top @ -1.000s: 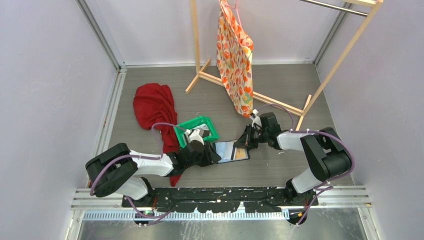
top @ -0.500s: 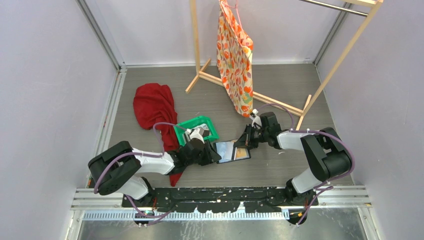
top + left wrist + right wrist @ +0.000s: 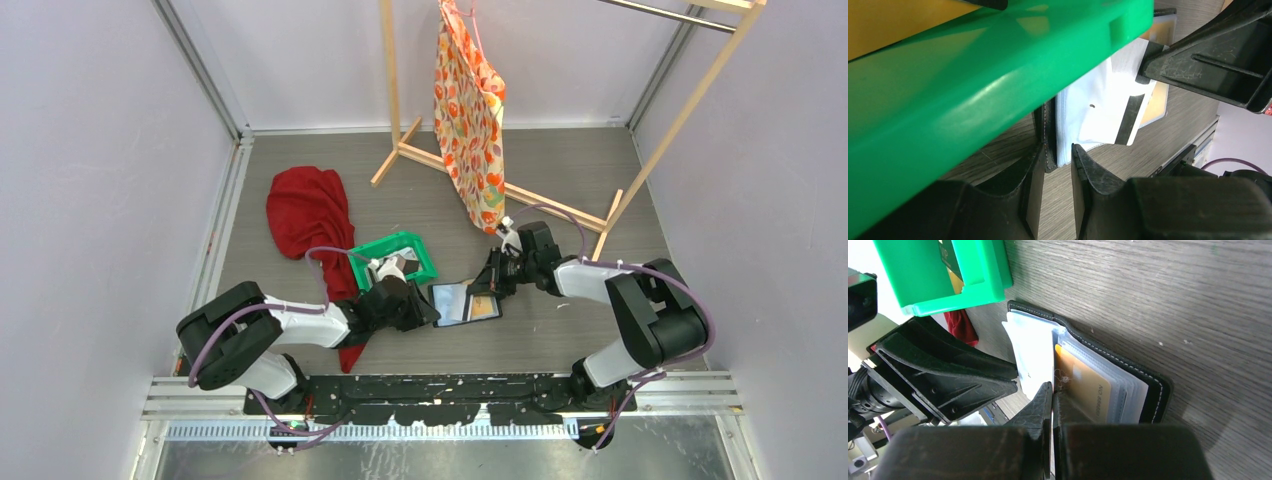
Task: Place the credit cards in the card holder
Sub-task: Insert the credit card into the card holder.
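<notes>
The black card holder [image 3: 465,303] lies open on the table, its clear sleeves showing. An orange-yellow card [image 3: 1083,385] sits in one sleeve. My left gripper [image 3: 428,305] grips the holder's left cover edge [image 3: 1049,130] with its fingertips [image 3: 1080,160], right beside the green tray. My right gripper [image 3: 488,290] is shut on a whitish card with a dark stripe [image 3: 1108,110], held edge-on over the open sleeves [image 3: 1030,352]. More cards, one dark and one yellow [image 3: 950,265], lie in the tray.
The green plastic tray [image 3: 425,262] stands just left of the holder. A red cloth [image 3: 305,210] lies further left. A wooden rack [image 3: 520,190] with a patterned bag [image 3: 470,110] stands behind. Walls close in on both sides.
The left arm has shifted slightly. The holder and the right gripper with its card have barely moved.
</notes>
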Controlling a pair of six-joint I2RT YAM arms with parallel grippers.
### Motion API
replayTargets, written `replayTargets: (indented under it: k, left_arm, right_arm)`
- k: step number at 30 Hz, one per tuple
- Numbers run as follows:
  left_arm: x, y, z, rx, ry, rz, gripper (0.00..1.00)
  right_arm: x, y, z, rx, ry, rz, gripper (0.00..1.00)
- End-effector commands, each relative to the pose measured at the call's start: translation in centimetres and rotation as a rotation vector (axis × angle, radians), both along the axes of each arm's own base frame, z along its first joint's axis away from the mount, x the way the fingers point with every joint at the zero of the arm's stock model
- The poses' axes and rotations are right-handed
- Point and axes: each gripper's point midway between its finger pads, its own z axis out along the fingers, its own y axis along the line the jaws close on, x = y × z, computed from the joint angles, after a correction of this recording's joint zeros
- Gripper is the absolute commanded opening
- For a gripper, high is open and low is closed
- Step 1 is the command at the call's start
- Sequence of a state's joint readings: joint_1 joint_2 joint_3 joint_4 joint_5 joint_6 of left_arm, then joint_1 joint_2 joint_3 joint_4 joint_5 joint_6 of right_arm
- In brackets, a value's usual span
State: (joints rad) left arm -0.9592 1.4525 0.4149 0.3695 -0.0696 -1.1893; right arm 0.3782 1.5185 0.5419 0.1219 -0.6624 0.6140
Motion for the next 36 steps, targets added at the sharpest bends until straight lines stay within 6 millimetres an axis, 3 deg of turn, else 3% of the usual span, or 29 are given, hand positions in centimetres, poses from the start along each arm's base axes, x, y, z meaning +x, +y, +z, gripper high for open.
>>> replayTargets:
  k: [1,10,25,36]
  left_arm:
    - [-0.6,3.0,-3.2,0.144,0.056,0.046,0.28]
    - [-0.6,2.8,-3.3,0.143,0.060,0.039,0.27]
    - [-0.5,2.2,-3.0,0.138,0.054,0.011,0.26]
    - [0.2,0.3,-0.8,0.056,-0.035,-0.055,0.30]
  right_arm:
    - [-3.3,0.3,0.2,-0.007,0.102,0.089,0.02]
    - [-3.4,-1.0,-0.8,-0.089,0.172,0.012,0.01]
    - [-4.2,-1.3,-0.3,-0.051,0.210,0.019,0.01]
    - [-3.8,-1.6,0.3,-0.034,0.200,-0.011,0.01]
